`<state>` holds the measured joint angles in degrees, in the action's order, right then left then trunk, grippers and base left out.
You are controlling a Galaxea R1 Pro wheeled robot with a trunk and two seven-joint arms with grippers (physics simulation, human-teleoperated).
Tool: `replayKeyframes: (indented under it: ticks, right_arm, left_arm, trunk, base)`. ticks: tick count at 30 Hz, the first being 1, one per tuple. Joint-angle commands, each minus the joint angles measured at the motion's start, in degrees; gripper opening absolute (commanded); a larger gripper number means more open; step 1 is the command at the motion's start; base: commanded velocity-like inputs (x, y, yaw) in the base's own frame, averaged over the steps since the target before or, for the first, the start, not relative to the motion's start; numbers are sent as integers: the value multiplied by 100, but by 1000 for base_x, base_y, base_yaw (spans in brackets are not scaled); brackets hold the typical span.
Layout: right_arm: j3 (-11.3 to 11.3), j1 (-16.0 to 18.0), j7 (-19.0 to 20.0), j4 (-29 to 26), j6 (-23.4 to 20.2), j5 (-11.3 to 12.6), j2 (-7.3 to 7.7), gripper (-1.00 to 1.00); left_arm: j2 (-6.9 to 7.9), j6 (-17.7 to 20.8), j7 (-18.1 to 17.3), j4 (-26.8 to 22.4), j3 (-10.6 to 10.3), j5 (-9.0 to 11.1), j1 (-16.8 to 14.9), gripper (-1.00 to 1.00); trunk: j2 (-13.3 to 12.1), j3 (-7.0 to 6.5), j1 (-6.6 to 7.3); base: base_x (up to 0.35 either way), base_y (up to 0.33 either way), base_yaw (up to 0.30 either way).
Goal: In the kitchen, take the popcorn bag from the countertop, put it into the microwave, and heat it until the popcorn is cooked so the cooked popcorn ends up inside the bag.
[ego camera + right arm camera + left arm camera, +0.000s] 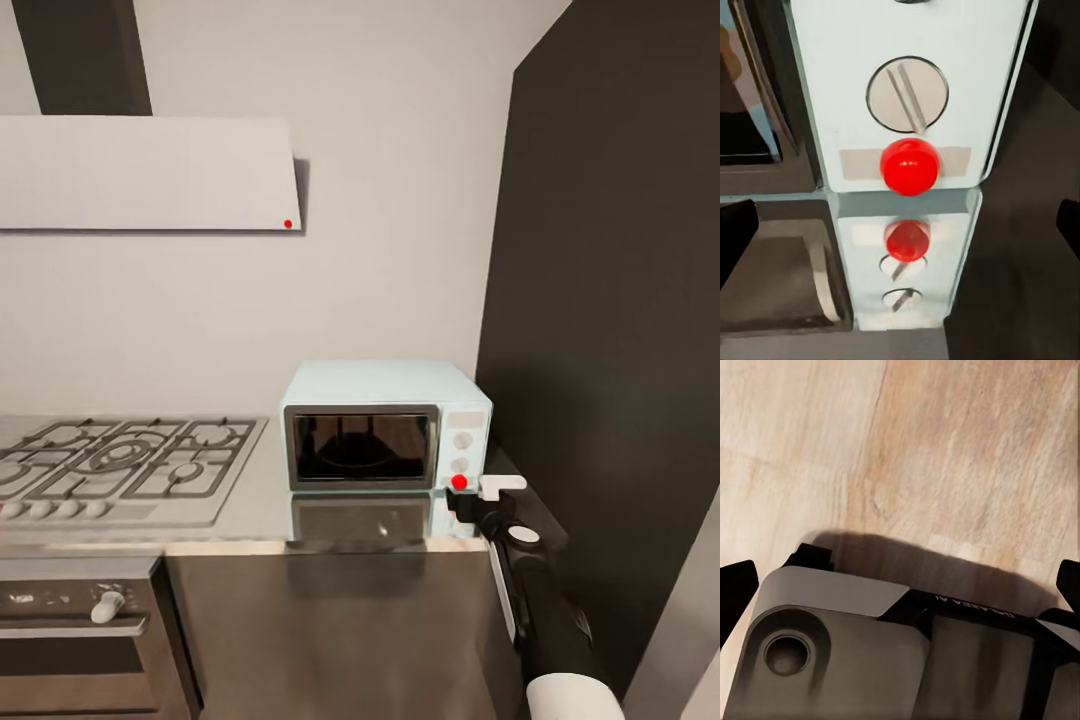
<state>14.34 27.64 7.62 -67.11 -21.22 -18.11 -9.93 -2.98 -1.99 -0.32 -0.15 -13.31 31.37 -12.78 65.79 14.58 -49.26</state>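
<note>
Heating looks like the step in hand, judging by where the right arm is: the right claw [470, 500] sits at the small pale mint-blue microwave [380, 400], right at the round red button [459, 482] low on its white side panel; the microwave stands toward the right end of the long glossy grey counter [260, 500], back against the pale wall, with the steel gas hob [120, 465] to its left and a tall dark cabinet side to its right.

In the right wrist view the red button [909, 166] is close ahead below a white slotted round knob [907, 94], and both are mirrored in the glossy counter beneath; dark finger tips sit at the 2 opposite borders of that view, so this claw reads as spread wide and holding nothing; whether it touches the button I cannot tell.

The dark glass door [362, 447] appears closed; a dim shape shows behind the glass, but it cannot be made out as the popcorn bag, so where the bag is I cannot tell.

The left claw [900, 585] hangs over light wood floor [945, 450] above the robot's grey base [832, 660], its tips also far apart and empty.

My judgement: if the bag is inside, what is left is starting the microwave and waiting for the popcorn to cook.
</note>
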Motion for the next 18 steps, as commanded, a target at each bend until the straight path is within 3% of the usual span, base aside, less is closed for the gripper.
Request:
replayKeyframes:
  ticks: [1, 7, 12, 13, 18]
  right_arm:
    - [18, 5, 59, -12, -22, -58, -7, 100]
    - [27, 5, 159, -5, -22, -55, 30, 100]
    - [190, 5, 193, 17, -22, 24, 60, 100]
    - [206, 5, 191, 21, -22, 29, 84, -100]
    - [220, 5, 175, -12, -18, 104, 272, -100]
  left_arm:
    - [-4, -21, -3, 7, -49, 53, -5, 100]
    - [-2, -21, -3, 7, -49, 53, -5, 100]
    - [-1, -21, -3, 7, -49, 53, -5, 100]
    - [-2, -21, -3, 7, -49, 53, -5, 100]
    - [-6, -21, -3, 7, -49, 53, -5, 100]
  trunk:
    - [4, 8, -2]
    - [4, 8, -2]
    - [4, 8, -2]
    - [4, 8, -2]
    - [4, 8, -2]
  base:
    - [173, 0, 0]
    - [45, 0, 0]
    - [1, 0, 0]
    - [0, 0, 0]
    - [0, 0, 0]
